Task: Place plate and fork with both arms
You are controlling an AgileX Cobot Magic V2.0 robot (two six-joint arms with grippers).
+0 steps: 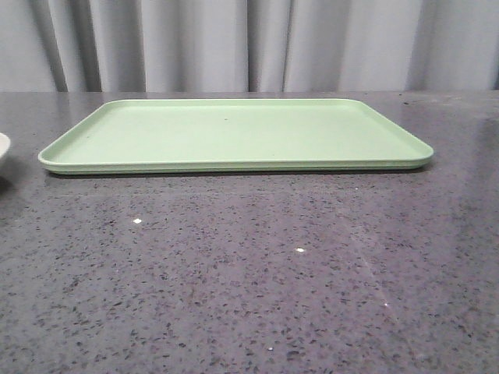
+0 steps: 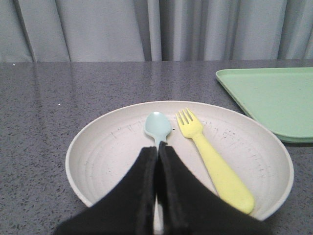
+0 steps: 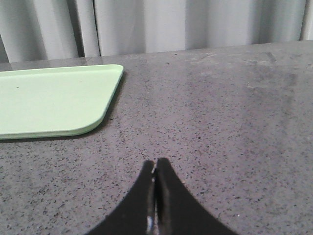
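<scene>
The pale speckled plate (image 2: pixel 105 149) rests on the dark stone table, left of the green tray; only a sliver of the plate's rim (image 1: pixel 2 148) shows at the front view's left edge. In the plate lie the yellow fork (image 2: pixel 210 159) and a pale blue spoon (image 2: pixel 158 126), side by side. My left gripper (image 2: pixel 158 147) hangs shut over the plate, its tips in line with the spoon's neck and covering the spoon's handle. My right gripper (image 3: pixel 156 162) is shut with nothing in it, over bare table to the right of the tray. Neither gripper appears in the front view.
The flat light green tray (image 1: pixel 234 132) lies across the middle of the table, with nothing on it; its corners show as tray (image 2: pixel 274 98) and tray (image 3: pixel 54 98) in the wrist views. Grey curtains hang behind the table's far edge.
</scene>
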